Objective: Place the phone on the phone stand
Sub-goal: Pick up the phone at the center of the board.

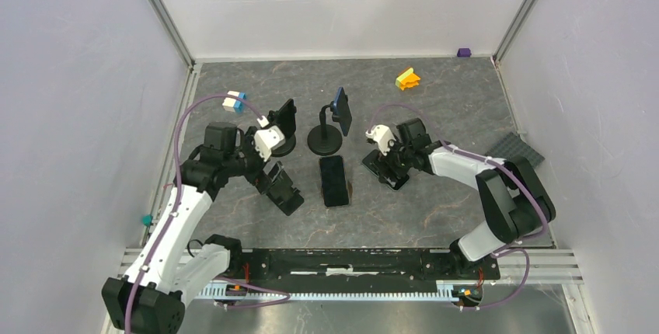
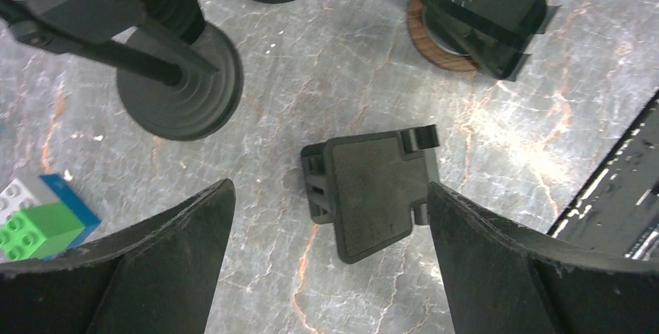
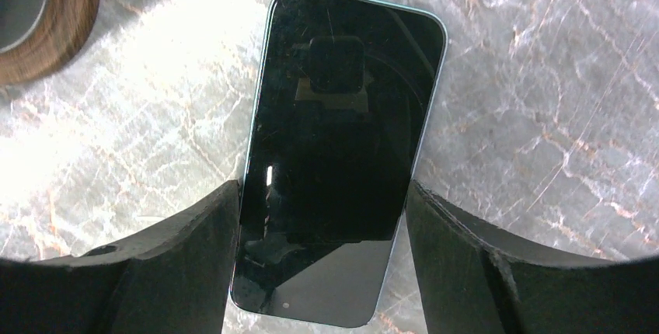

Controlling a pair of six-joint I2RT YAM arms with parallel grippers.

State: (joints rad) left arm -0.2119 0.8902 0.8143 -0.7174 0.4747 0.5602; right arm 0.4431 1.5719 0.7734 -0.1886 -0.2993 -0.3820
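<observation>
Two dark phones are on the table: the middle phone rests on a stand with a round wooden base, and the right gripper clasps the right phone by its long edges. Two black stands rise behind them, the left stand and the centre stand, and one loose cradle plate lies untouched between the wide-spread fingers of the left gripper. We count four brick pieces: a blue-and-white cluster, an orange cluster, a purple brick and a teal brick.
</observation>
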